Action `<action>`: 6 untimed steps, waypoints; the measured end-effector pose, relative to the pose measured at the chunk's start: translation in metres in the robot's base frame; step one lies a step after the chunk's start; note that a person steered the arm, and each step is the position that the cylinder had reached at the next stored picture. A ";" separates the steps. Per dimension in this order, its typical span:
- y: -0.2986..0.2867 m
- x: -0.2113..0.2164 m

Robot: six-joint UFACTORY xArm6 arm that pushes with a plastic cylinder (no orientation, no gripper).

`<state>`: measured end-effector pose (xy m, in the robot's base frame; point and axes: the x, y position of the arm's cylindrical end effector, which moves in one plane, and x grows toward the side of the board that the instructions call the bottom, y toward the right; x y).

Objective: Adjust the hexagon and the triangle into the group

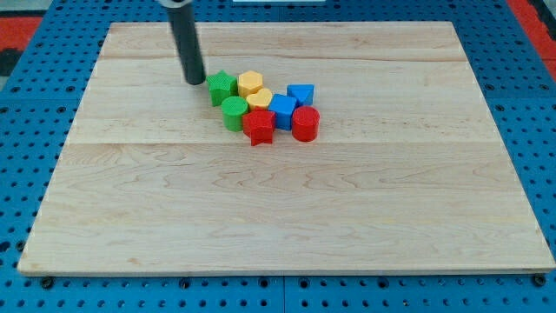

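My tip (194,80) rests on the board just left of the green star (221,87), close to it but apart. The blocks form one tight cluster near the board's upper middle. The yellow hexagon (250,83) sits at the cluster's top, next to the green star. The blue triangle (301,93) is at the cluster's upper right, touching the blue block (283,111). Also in the cluster are a second yellow block (260,100), a green cylinder (234,112), a red star (259,126) and a red cylinder (305,123).
The wooden board (287,209) lies on a blue pegboard table (26,130). The rod's dark shaft (184,35) rises toward the view's top.
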<state>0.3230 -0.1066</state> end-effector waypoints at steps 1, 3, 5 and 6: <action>0.044 0.000; 0.074 -0.005; 0.099 -0.006; 0.103 -0.014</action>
<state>0.3090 -0.0039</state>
